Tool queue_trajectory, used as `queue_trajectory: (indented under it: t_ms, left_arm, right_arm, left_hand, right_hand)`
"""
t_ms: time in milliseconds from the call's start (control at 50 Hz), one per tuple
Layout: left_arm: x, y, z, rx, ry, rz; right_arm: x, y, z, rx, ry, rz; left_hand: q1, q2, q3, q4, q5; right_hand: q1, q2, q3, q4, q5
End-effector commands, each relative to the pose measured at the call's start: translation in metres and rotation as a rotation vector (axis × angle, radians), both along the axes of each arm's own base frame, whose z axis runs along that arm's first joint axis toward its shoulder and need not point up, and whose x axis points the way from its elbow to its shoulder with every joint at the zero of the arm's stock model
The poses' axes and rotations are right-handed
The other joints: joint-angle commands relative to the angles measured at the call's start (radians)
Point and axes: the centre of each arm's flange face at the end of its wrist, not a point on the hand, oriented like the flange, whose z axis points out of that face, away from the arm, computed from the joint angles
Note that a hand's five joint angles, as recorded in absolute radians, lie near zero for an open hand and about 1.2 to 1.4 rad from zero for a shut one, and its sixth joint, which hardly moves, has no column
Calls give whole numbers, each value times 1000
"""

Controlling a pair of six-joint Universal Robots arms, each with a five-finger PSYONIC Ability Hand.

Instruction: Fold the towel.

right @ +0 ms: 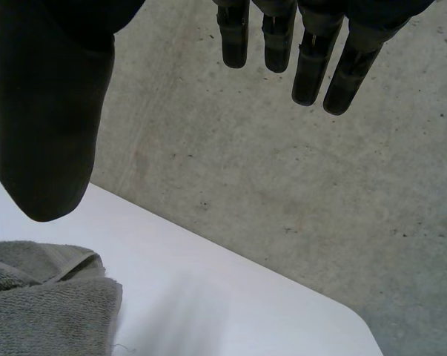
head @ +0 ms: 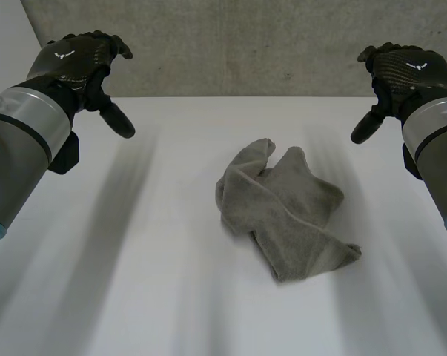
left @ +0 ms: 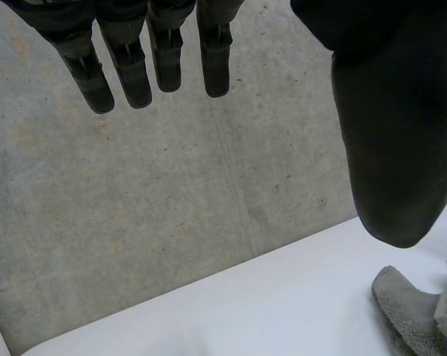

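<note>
Head and wrist views of the workspace. A crumpled grey terry towel [head: 286, 215] lies in an irregular heap on the flat white table [head: 134, 259], a little to the robot's right of the table's middle, with one rounded lobe toward the rough grey concrete wall [head: 245, 44] and a pointed corner toward the robot's right side. The black left hand [head: 78, 63] hovers well apart from the towel, to its left and toward the wall, clear of the table. Its fingers [left: 130, 74] are straight and spread, its thumb [left: 390, 148] is extended toward the towel, and it grasps nothing. The black right hand [head: 401, 74] hovers well apart from the towel on the opposite side, also toward the wall. Its fingers [right: 308, 67] hang straight and separated, its thumb [right: 45, 133] points toward the towel, and it too is empty. Neither hand touches the towel. In the left wrist view a rounded fold of the towel sits just beyond the thumb tip. In the right wrist view a hemmed edge of the towel lies below the thumb. The grey left arm [head: 19, 148] and grey right arm [head: 438, 148] flank the towel on either side.
</note>
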Motion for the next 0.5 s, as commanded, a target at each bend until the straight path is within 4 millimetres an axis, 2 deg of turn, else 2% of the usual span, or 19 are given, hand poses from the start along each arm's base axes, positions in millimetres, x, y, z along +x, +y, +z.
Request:
queue_trajectory:
  t_ms: [20, 220, 260, 280, 320, 380, 420, 440, 480, 500]
  left_arm:
    - [-1, 0, -2, 4, 0, -5]
    - [-7, -1, 0, -27, -4, -58]
    - [-19, -6, -5, -48, -2, -158]
    - [-19, -6, -5, -48, -2, -159]
    - [-35, -13, -15, -57, -2, -289]
    - [-42, -16, -22, -53, -6, -354]
    - [-55, -25, -40, -41, -29, -444]
    - [-55, -25, -40, -41, -29, -444]
    - [-63, -35, -60, -35, -76, -481]
    - [-63, -35, -60, -35, -76, -481]
  right_arm:
    - [-2, 0, 1, -3, -1, -4]
    - [-1, 9, 8, -12, -2, 21]
    - [1, 15, 3, 21, 8, 80]
    - [1, 15, 3, 22, 8, 81]
    - [4, 22, -12, 90, 24, 155]
    - [6, 26, -20, 126, 26, 184]
    - [7, 33, -39, 196, 38, 228]
    - [7, 33, -39, 196, 38, 229]
    - [3, 40, -60, 264, 49, 239]
    - [3, 40, -60, 264, 49, 239]
  left_hand:
    - [-68, -54, -70, -68, -34]
    - [-63, -49, -64, -62, -28]
    - [-60, -46, -61, -60, -25]
    - [-60, -46, -61, -59, -25]
    - [-51, -37, -52, -51, -16]
    - [-48, -34, -49, -48, -13]
    - [-48, -34, -49, -48, -13]
    - [-48, -34, -49, -48, -13]
    - [-48, -34, -49, -48, -13]
    - [-48, -34, -49, -48, -13]
  right_hand:
    - [-48, -59, -65, -73, -55]
    - [-48, -59, -65, -73, -55]
    - [-48, -59, -65, -73, -55]
    - [-48, -59, -65, -73, -55]
    - [-48, -59, -65, -73, -55]
    - [-48, -59, -65, -73, -55]
    - [-48, -59, -65, -73, -55]
    - [-48, -59, -65, -73, -55]
    - [-48, -59, -65, -73, -55]
    - [-48, -59, -65, -73, -55]
